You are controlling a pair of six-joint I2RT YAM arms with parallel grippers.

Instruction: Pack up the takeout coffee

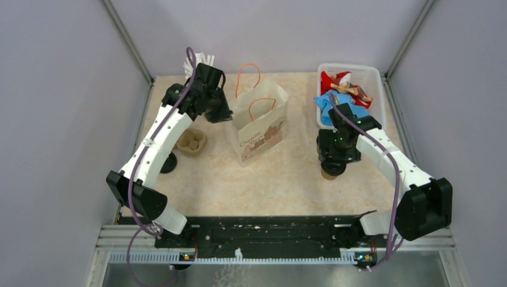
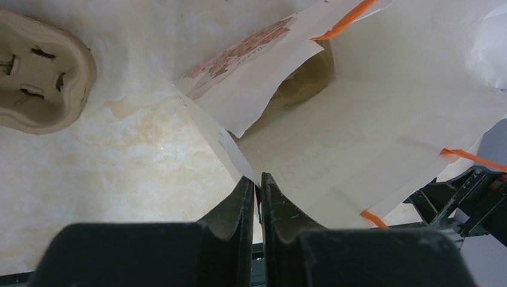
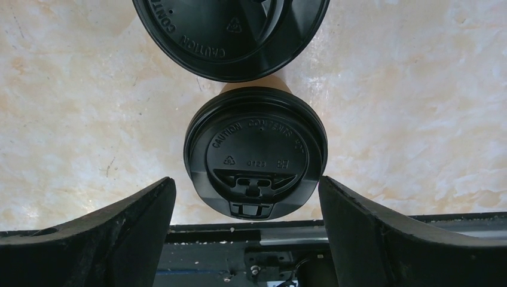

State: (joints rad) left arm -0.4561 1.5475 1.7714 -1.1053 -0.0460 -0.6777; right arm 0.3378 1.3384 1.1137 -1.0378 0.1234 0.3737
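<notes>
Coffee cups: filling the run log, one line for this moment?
left fingers: shut on bag rim | right fingers: open over near cup | second cup: just beyond

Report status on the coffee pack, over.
Left hand shut on paper bag rim, mouth open. Right hand open, straddling near lidded cup, not gripping. Second lidded cup crowds its far side.

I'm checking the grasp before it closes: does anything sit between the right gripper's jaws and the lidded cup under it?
Nothing visible does. The right gripper holds its jaws open either side of the near cup, only bare table between. The second cup stands just beyond, outside the jaws.
</notes>
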